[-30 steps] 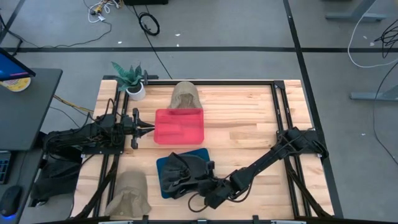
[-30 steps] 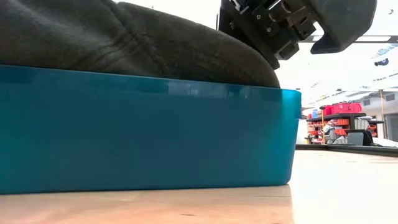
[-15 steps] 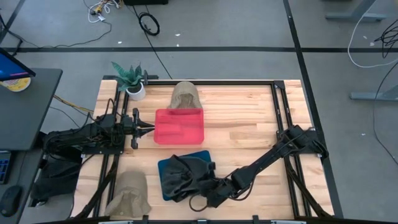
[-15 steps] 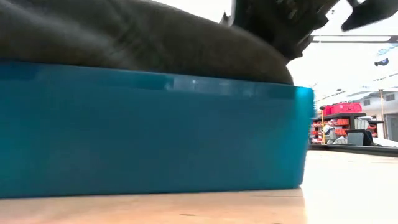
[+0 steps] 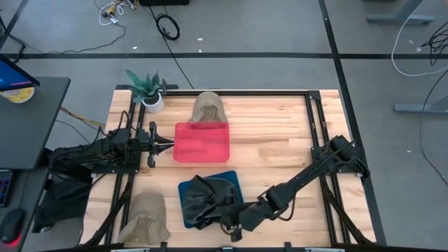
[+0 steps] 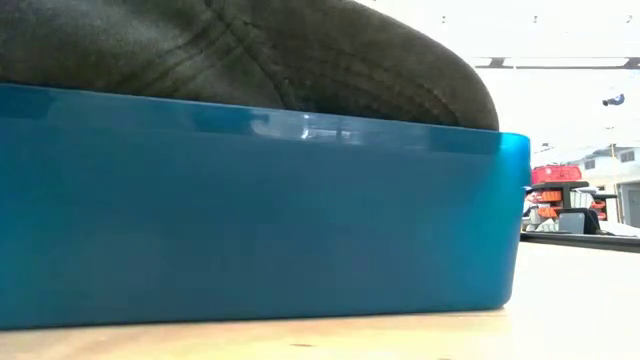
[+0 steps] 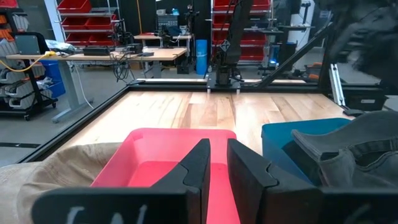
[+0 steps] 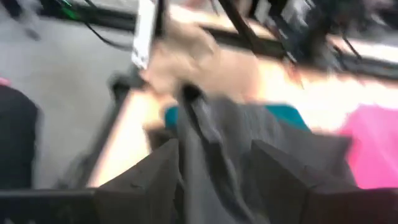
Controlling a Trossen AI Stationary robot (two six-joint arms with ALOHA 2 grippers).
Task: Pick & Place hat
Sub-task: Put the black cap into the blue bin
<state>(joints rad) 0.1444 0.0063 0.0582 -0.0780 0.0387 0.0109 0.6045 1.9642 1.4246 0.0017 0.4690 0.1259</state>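
The dark hat (image 5: 207,199) already lies in the blue bin (image 5: 187,192), and the right tool (image 5: 234,222) beside it has released.

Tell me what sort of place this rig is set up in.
Probably a robotics lab or workshop. Beyond the wooden table, the left wrist view shows shelving with red bins and a workbench strewn with cables. The high view shows loose cables on a bare floor.

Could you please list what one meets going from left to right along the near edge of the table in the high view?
Tan hat → blue bin with the dark hat in it → right gripper at the bin's right side.
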